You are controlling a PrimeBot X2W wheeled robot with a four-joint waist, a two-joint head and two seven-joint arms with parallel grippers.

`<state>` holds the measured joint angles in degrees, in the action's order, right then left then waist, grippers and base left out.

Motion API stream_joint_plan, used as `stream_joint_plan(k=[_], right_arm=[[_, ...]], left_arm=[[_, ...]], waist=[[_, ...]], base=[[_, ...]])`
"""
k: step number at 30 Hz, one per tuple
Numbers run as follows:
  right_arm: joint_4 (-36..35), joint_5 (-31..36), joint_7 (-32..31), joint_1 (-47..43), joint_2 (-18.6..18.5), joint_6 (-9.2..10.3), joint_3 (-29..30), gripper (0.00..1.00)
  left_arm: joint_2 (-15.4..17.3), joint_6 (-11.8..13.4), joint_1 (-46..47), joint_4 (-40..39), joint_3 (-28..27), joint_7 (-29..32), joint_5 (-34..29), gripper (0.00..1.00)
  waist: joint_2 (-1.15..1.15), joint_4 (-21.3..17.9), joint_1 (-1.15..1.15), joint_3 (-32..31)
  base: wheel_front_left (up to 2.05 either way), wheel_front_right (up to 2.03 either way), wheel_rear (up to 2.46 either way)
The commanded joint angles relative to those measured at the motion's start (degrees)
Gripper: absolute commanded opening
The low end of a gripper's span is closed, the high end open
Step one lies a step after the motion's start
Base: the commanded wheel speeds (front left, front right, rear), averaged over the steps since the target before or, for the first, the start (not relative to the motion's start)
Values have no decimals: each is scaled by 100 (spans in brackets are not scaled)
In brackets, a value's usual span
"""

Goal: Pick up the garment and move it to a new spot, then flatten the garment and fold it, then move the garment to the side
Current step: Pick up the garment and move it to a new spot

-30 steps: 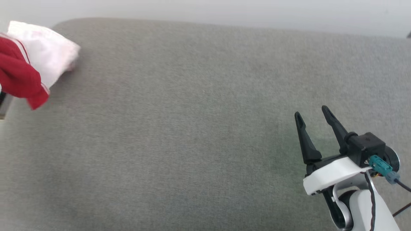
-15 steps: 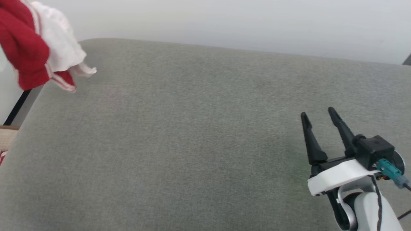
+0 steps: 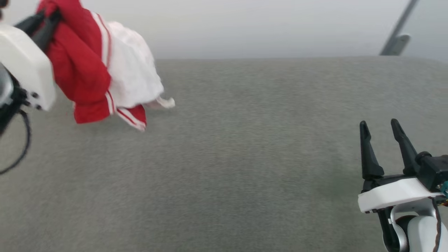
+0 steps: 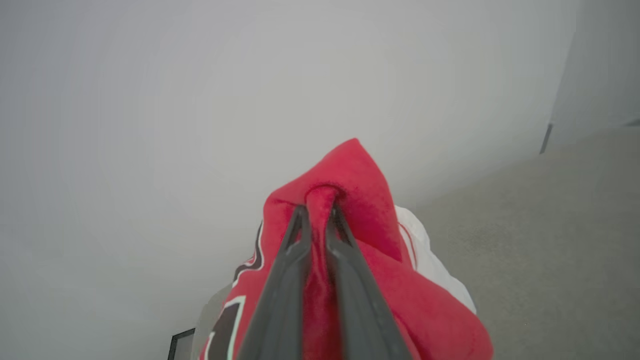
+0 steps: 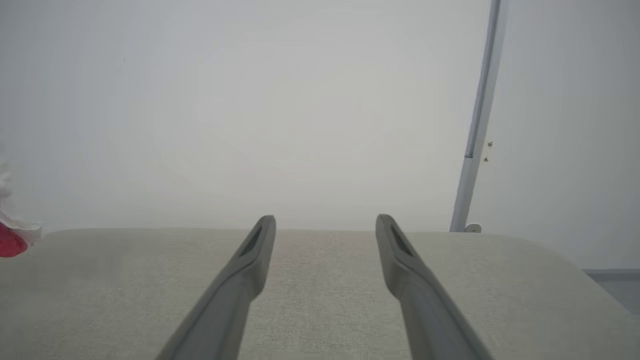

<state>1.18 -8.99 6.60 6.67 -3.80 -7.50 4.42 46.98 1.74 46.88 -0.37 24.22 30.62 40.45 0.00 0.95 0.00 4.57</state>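
The garment (image 3: 91, 70), red with a white sleeve and striped trim, hangs bunched above the grey surface's far left in the head view. My left gripper (image 3: 45, 21) is shut on its upper red fold. Seen from the left wrist, both fingers (image 4: 287, 280) pinch a ridge of red cloth (image 4: 360, 210), with black white-edged lettering (image 4: 225, 325) below. My right gripper (image 3: 379, 124) stands open at the lower right, nothing between its fingers; the right wrist view shows its gripper (image 5: 325, 220) over bare surface and a scrap of the garment (image 5: 12, 240) at the left edge.
A wide grey padded surface (image 3: 245, 168) spreads under both arms, its far edge against a pale wall. A slanted grey pole (image 3: 397, 31) rises beyond the far right edge, also the pole (image 5: 475, 150) in the right wrist view.
The head camera has swung, shifting the whole picture. The garment has been lifted off the surface and hangs further in from the left edge, with the left gripper body now in view. The right gripper stays open.
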Motion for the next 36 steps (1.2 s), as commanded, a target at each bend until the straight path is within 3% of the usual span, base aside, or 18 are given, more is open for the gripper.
stream_joint_plan(k=[1, 6, 12, 23, 36], right_arm=[[-31, 21, 31, -42, 28, 2, 41, 100], [2, 18, 78, -149, 68, 2, 195, 100], [120, -47, 157, -203, 92, 2, 178, 100], [699, -409, 454, 23, 91, 2, -277, 100], [1141, -518, 626, 320, 88, 2, -778, 100]], left_arm=[[-9, 40, -102, -138, 38, 69, 79, 0], [-118, 177, -294, -922, 288, 441, 109, 0], [-448, 102, -495, -1274, 870, 778, 75, 0], [-1120, -378, -1146, 330, 1988, 818, 82, 0], [-1588, -644, -1363, 2465, 2456, 456, 32, 0]], waist=[[0, -288, 0, 7], [0, -771, 0, 57], [0, -1257, 0, 210], [0, -1902, 0, 500], [0, -2095, 0, 659]], base=[[0, 0, 0], [0, 0, 0], [0, 0, 0], [0, 0, 0], [0, 0, 0]])
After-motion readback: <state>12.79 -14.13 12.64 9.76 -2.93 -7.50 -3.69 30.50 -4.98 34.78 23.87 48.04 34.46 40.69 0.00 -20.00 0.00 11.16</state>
